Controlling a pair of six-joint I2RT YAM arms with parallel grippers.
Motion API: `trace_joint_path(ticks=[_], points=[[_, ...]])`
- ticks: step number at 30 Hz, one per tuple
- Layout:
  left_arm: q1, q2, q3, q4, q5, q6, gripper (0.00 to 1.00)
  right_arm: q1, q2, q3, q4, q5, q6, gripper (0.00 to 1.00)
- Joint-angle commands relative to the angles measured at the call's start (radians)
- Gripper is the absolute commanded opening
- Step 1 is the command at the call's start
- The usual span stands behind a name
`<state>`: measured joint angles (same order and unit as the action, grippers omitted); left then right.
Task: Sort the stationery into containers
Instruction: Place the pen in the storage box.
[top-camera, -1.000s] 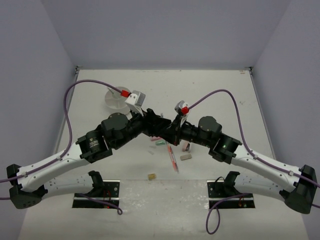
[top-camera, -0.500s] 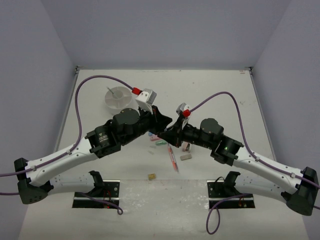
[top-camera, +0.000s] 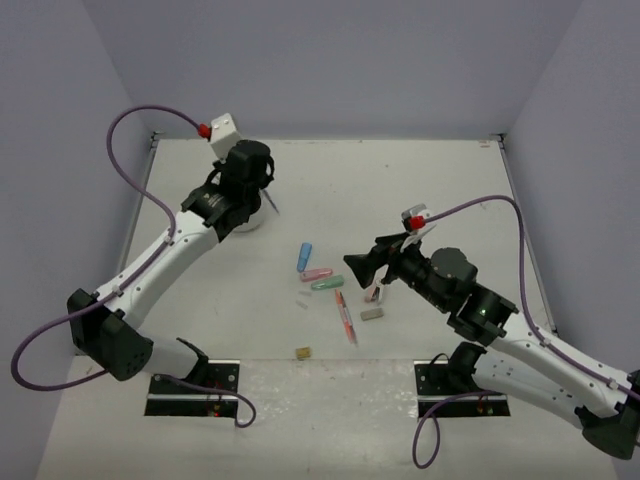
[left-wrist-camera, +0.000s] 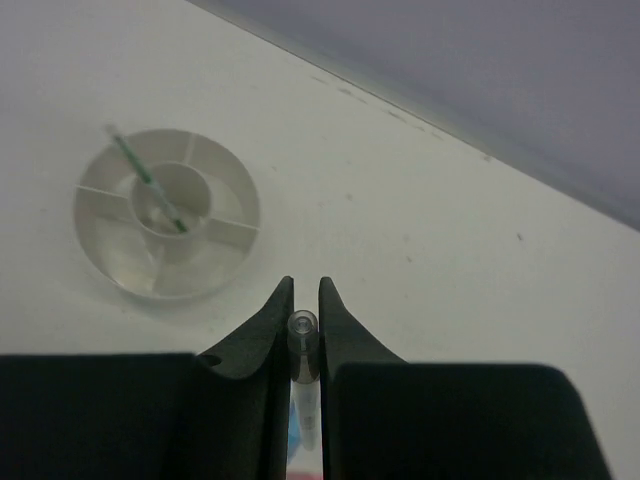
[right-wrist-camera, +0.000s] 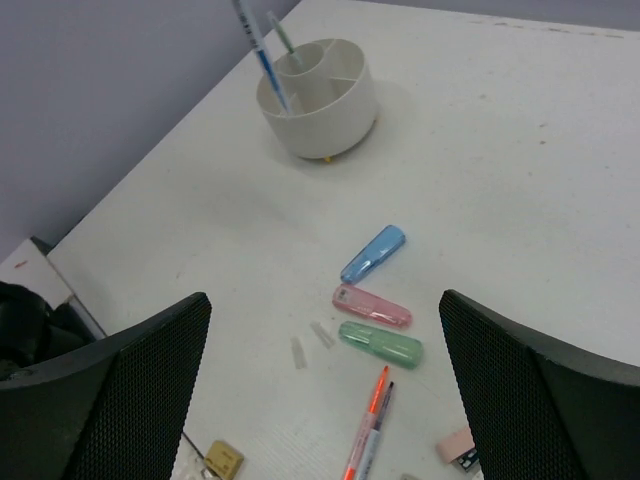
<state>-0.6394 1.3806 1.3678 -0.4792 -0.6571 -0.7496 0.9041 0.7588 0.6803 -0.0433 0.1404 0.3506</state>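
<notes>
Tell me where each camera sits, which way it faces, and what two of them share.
Top external: above and behind, facing down over the table; left arm and right arm show.
Left wrist: on the left arm, looking down at the white tub past the left tool, shut on a pen.
Right wrist: on the right arm, looking down at loose stationery through the open right tool.
Shared: both wrist views show the tub holding a green pen.

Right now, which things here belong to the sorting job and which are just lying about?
Job: white tub, green pen in it, pen in the left gripper, blue clip, pink clip, green clip, red pen, erasers.
Just there: purple cables, black base plates; two clear scraps, unclear what.
</notes>
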Motion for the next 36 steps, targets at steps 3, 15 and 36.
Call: trace_joint_path(ticks=[3, 15, 36], points=[[0.226, 0.060, -0.012, 0.157, -0.183, -0.008, 0.00, -0.023, -0.108, -0.056, -0.027, 0.094, 0.004, 0.99], [0.386, 0.199, -0.096, 0.633, -0.079, 0.252, 0.00, -0.036, -0.209, -0.160, 0.010, 0.123, -0.004, 0.99], [0.400, 0.237, -0.218, 0.586, -0.046, 0.158, 0.47, -0.036, -0.203, -0.167, 0.010, 0.078, 0.001, 0.99]])
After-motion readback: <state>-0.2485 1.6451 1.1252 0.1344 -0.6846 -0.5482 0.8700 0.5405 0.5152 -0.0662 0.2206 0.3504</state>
